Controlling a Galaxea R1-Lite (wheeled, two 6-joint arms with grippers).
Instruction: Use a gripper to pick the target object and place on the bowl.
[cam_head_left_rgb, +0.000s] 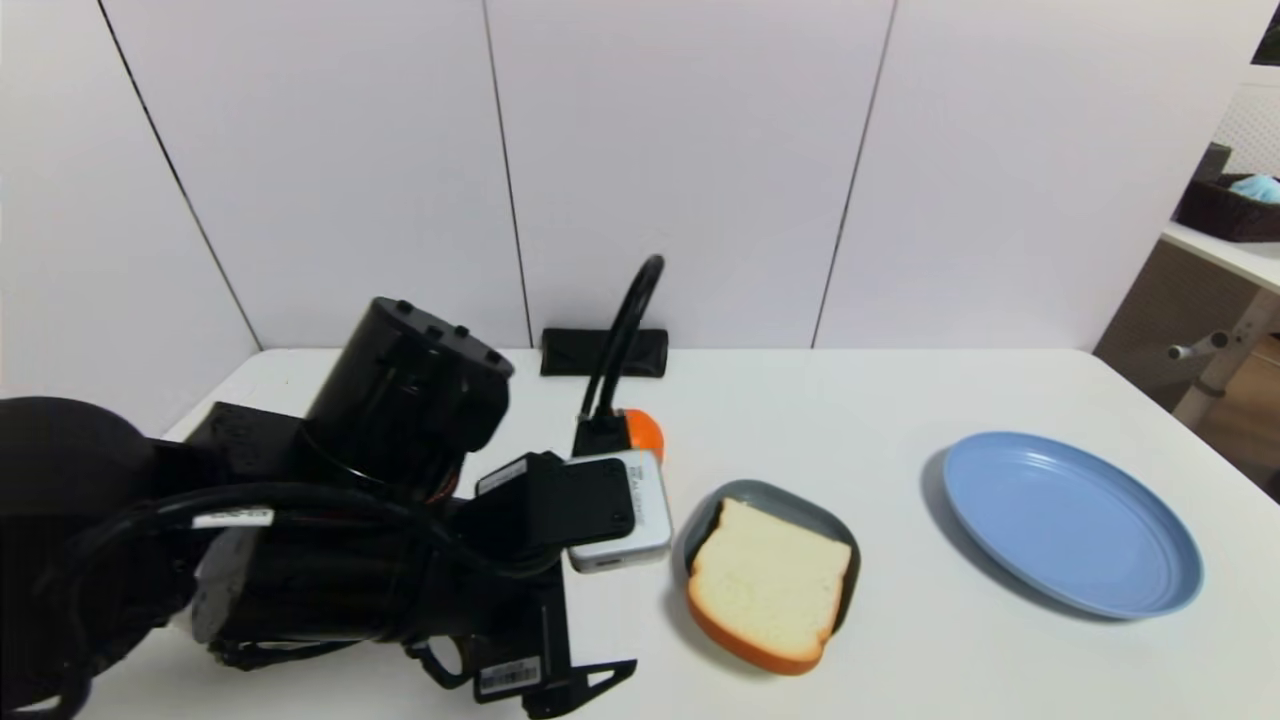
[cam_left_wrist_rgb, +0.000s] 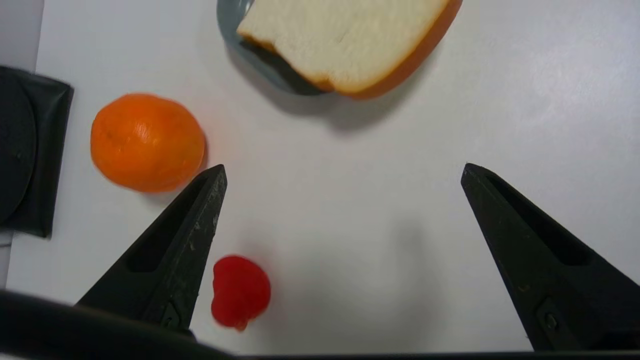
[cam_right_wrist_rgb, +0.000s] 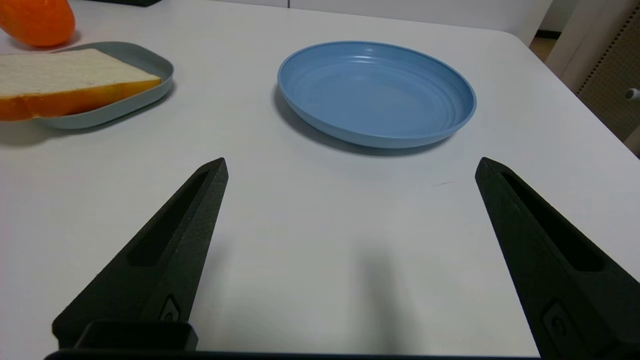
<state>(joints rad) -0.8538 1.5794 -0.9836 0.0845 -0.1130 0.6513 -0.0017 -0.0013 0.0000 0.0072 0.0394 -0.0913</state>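
Note:
The toast slice (cam_head_left_rgb: 765, 585) has a pale cream face and an orange-brown crust. It lies on a shallow grey-blue square dish (cam_head_left_rgb: 770, 495) and overhangs its near edge. The toast also shows in the left wrist view (cam_left_wrist_rgb: 345, 40) and the right wrist view (cam_right_wrist_rgb: 65, 80). My left gripper (cam_left_wrist_rgb: 342, 170) is open and empty over bare table, to the left of the dish and apart from the toast. In the head view a black finger shows below its silver camera block (cam_head_left_rgb: 620, 510). My right gripper (cam_right_wrist_rgb: 350, 165) is open and empty, low over the table before the blue plate. The beige-grey bowl is not in view.
A round orange (cam_head_left_rgb: 645, 432) sits behind the left gripper and shows in the left wrist view (cam_left_wrist_rgb: 147, 142). A small red toy (cam_left_wrist_rgb: 240, 292) lies beside one left finger. A large blue plate (cam_head_left_rgb: 1070, 520) is at the right. A black pad (cam_head_left_rgb: 605, 352) lies by the back wall.

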